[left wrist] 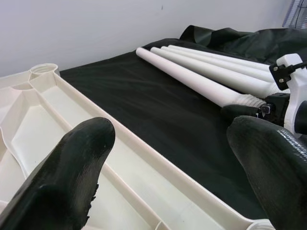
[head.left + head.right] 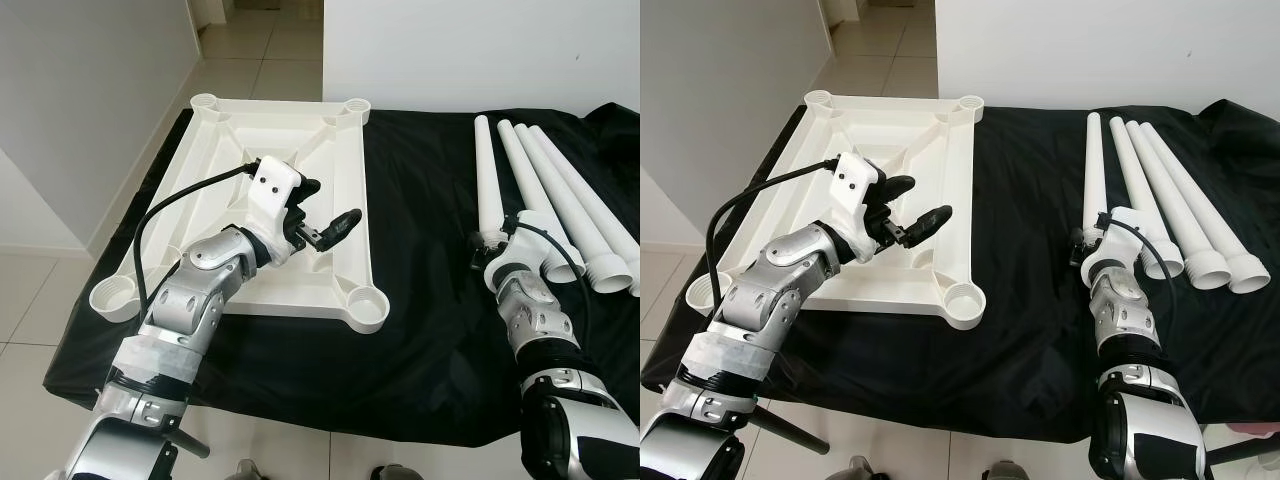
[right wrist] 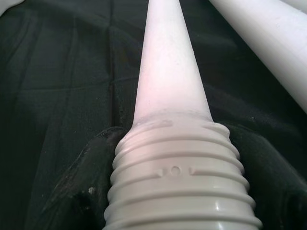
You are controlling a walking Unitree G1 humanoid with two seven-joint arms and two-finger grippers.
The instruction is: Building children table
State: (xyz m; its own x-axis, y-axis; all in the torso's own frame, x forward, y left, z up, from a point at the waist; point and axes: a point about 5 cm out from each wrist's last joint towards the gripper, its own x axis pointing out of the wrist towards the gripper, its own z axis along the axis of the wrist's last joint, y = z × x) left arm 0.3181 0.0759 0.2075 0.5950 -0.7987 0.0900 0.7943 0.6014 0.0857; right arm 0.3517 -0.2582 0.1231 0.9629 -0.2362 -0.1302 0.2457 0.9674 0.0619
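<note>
The white table top (image 2: 215, 160) lies upside down on a black cloth, with a round socket (image 2: 367, 307) at each corner. My left gripper (image 2: 330, 203) hovers open over its inner right part, nothing between the fingers (image 1: 72, 177). Several white legs (image 2: 560, 190) lie side by side on the cloth at the right. My right gripper (image 2: 486, 241) is shut on the threaded end (image 3: 177, 182) of the leftmost leg (image 2: 487, 170), one black finger (image 3: 81, 182) on each side. That leg still rests on the cloth.
The black cloth (image 2: 420, 200) covers the work surface, bare between table top and legs. A white wall (image 2: 450, 50) stands behind. Tiled floor (image 2: 40, 290) lies off the left edge, and the cloth's front edge (image 2: 330, 420) is close to me.
</note>
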